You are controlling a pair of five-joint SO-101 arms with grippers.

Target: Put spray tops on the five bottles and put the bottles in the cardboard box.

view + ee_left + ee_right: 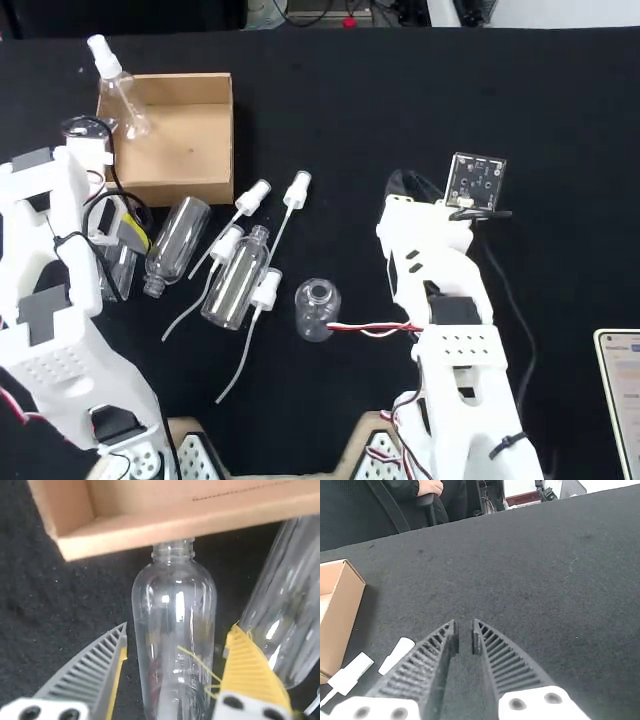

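Left wrist view has a capless bottle [175, 645] lying on the black counter [55, 610], its open neck aimed at the outer wall of the cardboard box [150, 522] and just short of it. The fingers of the left tool [179, 630] stand apart on either side of its body, with a sliver of gap at each flank. I read this as a straddle ahead of a grip, not a clamp. A second bare bottle [290, 600] lies just beside it, behind the yellow finger, and may crowd the closing.

In the high view, a capped bottle [120, 95] leans in the box's far left corner, which looks like the one finished piece. A third bottle [238, 275] lies among the loose spray tops [252, 195], and a fourth bottle [318, 308] sits nearer the right arm. The four tops, with their dip tubes trailing, are scattered between the arms, a spread that suits one arm holding while the other caps.

The left arm is folded low beside the box's near left corner, wrist pitched down over its bottle. The right arm stretches forward over bare counter, well apart from the bottles. The right tool [464, 625] is all but together, a thin slit between its fingers, holding nothing.
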